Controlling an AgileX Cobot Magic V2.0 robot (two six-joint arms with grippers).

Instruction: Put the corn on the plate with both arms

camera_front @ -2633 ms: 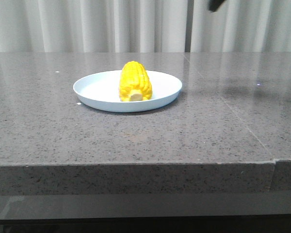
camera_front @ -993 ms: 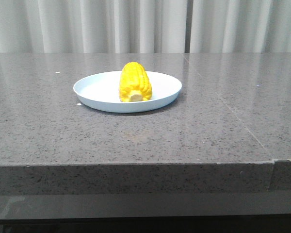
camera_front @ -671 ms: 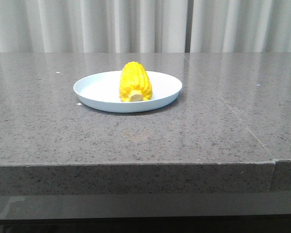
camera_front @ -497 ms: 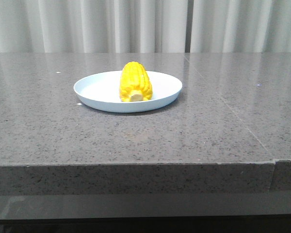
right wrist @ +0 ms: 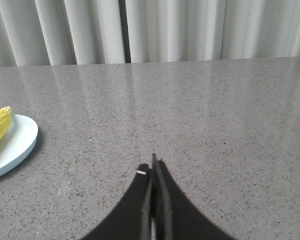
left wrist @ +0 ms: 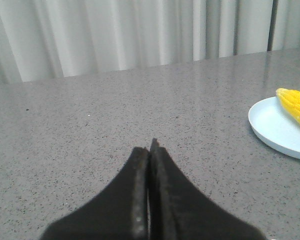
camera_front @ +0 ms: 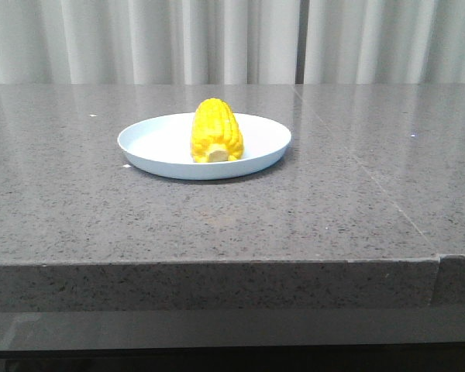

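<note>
The corn (camera_front: 216, 130) lies on the plate (camera_front: 155, 144), pale stub end facing the camera, on the grey stone table (camera_front: 310, 209). Both claws sit well apart from it over bare table: the left claw (left wrist: 149, 150) and the right claw (right wrist: 154, 167) each have their fingers pressed together, holding nothing.

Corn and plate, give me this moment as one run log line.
corn: lying on plate | left gripper: shut, empty, clear of plate | right gripper: shut, empty, clear of plate
</note>
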